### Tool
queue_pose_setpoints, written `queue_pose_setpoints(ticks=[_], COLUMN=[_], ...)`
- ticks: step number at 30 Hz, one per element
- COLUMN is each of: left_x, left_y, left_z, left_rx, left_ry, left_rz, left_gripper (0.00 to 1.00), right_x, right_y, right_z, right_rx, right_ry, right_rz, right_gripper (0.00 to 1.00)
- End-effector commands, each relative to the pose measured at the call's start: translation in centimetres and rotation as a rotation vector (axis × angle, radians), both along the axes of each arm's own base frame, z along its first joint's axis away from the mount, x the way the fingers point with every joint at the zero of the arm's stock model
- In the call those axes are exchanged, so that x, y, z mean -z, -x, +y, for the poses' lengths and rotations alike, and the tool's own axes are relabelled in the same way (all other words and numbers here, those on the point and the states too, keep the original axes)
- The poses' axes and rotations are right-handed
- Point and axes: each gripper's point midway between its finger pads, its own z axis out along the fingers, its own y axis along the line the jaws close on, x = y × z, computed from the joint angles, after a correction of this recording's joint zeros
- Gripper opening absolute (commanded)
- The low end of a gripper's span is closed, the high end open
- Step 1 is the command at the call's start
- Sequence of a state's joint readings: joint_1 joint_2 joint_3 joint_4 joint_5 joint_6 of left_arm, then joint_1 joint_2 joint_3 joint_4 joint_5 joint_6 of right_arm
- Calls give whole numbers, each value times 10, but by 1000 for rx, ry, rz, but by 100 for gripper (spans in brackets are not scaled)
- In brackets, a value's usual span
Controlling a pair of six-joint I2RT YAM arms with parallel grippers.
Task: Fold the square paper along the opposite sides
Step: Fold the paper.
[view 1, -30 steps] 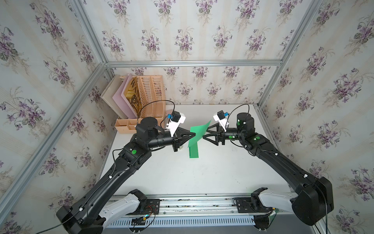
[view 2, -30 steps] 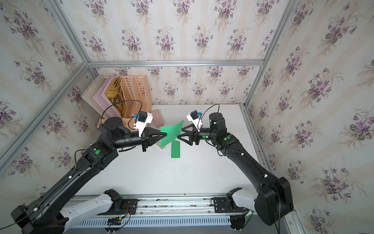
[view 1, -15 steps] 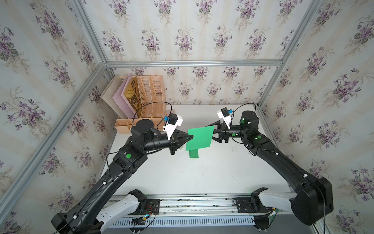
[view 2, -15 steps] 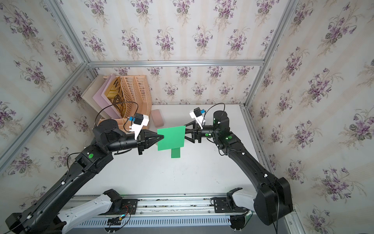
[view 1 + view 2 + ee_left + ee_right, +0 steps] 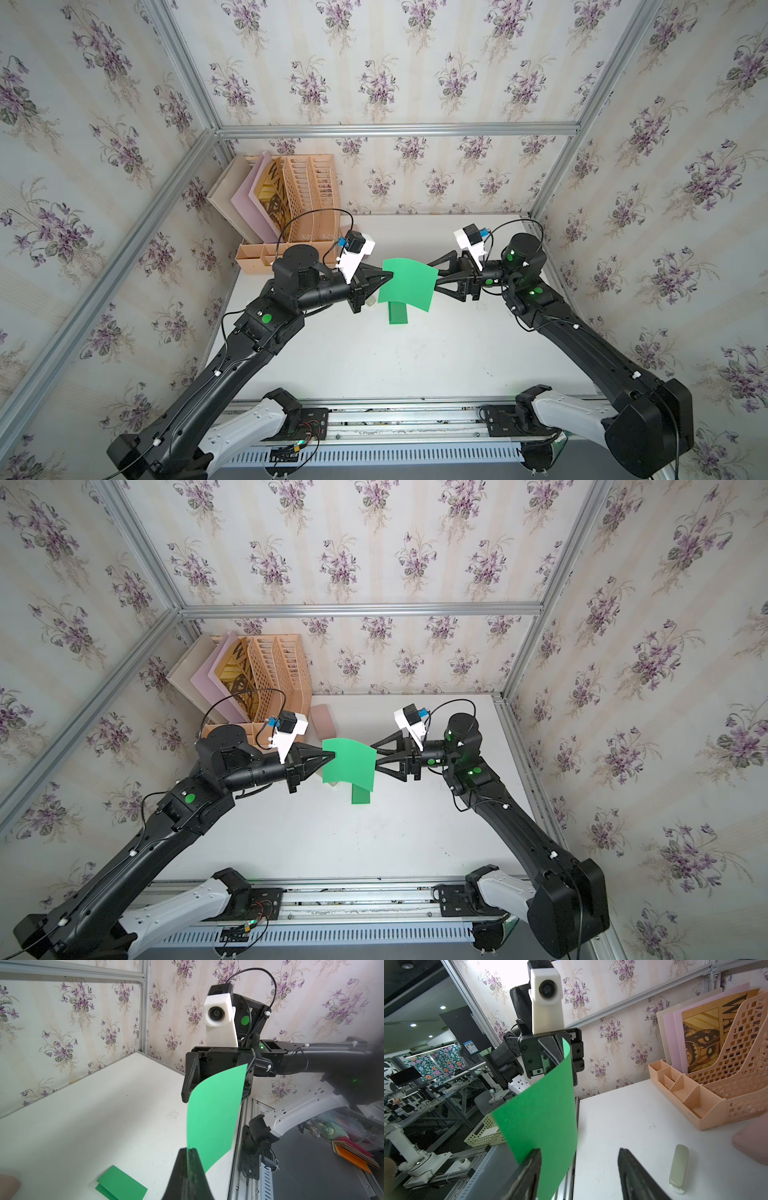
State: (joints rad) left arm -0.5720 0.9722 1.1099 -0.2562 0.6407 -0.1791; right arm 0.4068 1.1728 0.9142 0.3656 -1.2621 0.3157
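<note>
- We found the left gripper clamped on one edge of the green square paper, which hung curved in mid-air at the centre of both top views.
- The right gripper stood with jaws apart at the opposite edge. In the right wrist view the sheet lay against one finger, not between both.
- Closing there could miss or crumple that edge and skew the fold.
- We counted two grippers, two green sheets (one held, one folded paper on the table just below centre) and one organiser at upper left.
</note>
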Motion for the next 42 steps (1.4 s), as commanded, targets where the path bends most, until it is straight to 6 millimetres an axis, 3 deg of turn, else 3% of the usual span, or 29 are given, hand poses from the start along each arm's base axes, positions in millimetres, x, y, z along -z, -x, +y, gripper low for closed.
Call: queue_pose_setpoints(ticks=[1,14,42], left_x=[-7,-17,-10], left_y=[-3,-5,-10], left_z=[-1,-8,-7], left_rx=[-7,21,-3], left_ry=[22,69,48], left_rz=[-26,-12,-7], left_gripper=[0,0,0], right_x=[-6,4,-5], right_y=[5,7,20], right_z=[1,13,14], right_rx=[-30,-63,-85], right_ry=[-13,26,17], right_rz=[-17,-16,-51], right_gripper=[64,63,63])
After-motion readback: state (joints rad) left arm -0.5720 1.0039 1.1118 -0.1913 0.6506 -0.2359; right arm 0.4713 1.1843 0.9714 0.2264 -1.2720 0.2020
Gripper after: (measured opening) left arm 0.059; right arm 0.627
